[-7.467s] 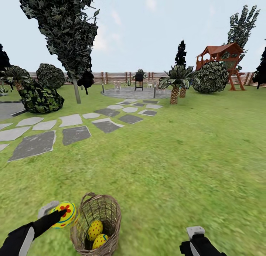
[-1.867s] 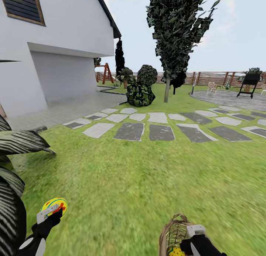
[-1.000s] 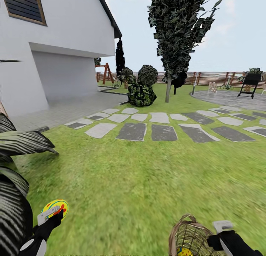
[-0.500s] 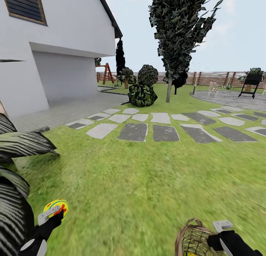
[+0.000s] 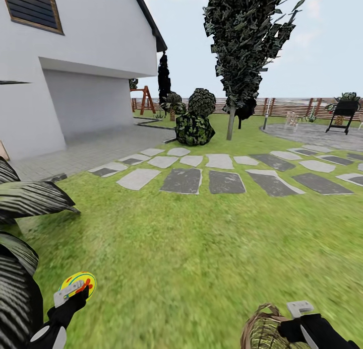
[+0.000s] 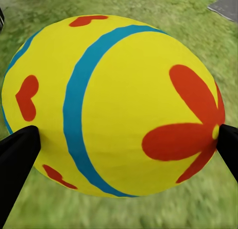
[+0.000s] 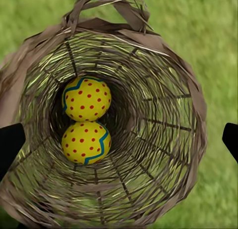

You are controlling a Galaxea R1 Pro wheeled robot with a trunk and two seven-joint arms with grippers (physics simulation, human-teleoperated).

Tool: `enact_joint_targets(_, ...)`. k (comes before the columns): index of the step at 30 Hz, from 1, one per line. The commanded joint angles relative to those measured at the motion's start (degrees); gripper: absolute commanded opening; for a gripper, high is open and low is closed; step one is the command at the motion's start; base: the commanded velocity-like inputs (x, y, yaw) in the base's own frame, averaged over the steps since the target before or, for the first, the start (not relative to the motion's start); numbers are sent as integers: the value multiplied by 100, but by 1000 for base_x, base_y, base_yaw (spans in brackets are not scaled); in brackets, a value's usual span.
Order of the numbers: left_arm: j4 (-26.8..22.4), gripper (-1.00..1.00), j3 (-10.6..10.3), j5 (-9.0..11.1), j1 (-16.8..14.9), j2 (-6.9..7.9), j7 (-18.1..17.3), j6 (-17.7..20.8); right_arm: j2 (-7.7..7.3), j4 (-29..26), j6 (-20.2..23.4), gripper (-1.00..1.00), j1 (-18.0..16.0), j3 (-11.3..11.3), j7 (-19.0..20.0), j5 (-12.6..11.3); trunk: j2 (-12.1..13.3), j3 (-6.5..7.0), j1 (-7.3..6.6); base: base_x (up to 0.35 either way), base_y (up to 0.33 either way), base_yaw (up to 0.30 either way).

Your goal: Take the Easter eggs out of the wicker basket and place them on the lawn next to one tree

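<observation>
My left gripper (image 5: 72, 292) is shut on a yellow Easter egg (image 5: 76, 283) with a blue band and red flower, held low at the left above the lawn (image 5: 191, 248). Up close, this egg (image 6: 111, 102) sits between both fingertips (image 6: 17, 157). The wicker basket (image 5: 263, 331) stands on the grass at the bottom right. My right gripper (image 5: 301, 316) hangs open just over its right rim. Looking down inside the basket (image 7: 163, 75), two yellow eggs with red dots (image 7: 87, 97) (image 7: 85, 142) lie at the bottom. The thick-trunked tree is out of view.
A white house (image 5: 75, 62) stands to the left with grey paving before it. Stepping stones (image 5: 201, 180) cross the grass ahead. A slim dark tree (image 5: 242, 42) and bushes (image 5: 194, 122) rise beyond. Big striped palm leaves (image 5: 25, 200) crowd my left side. A fence (image 5: 292, 107) closes the back.
The head view has swung well left from the playhouse side toward the house. Lately the basket slid lower and rightward in view, and my right gripper moved out right over it. Egg still held.
</observation>
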Motion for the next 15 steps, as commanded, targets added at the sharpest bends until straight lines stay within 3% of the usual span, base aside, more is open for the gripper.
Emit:
enact_joint_targets(1,4,-100,31,-16,-7,-4,-46,-15,-3,-8,31,100,-3,33,-5,-20,-4,-6,0,0,0,0)
enact_joint_targets(5,4,-100,31,-16,-4,-5,-46,-15,2,-8,33,100,-3,26,-17,-19,-4,-6,0,0,0,0)
enact_joint_targets(15,4,-100,31,-16,-3,-11,-46,-15,-25,-8,33,100,-3,25,-18,-28,-405,-186,220,0,0,0)
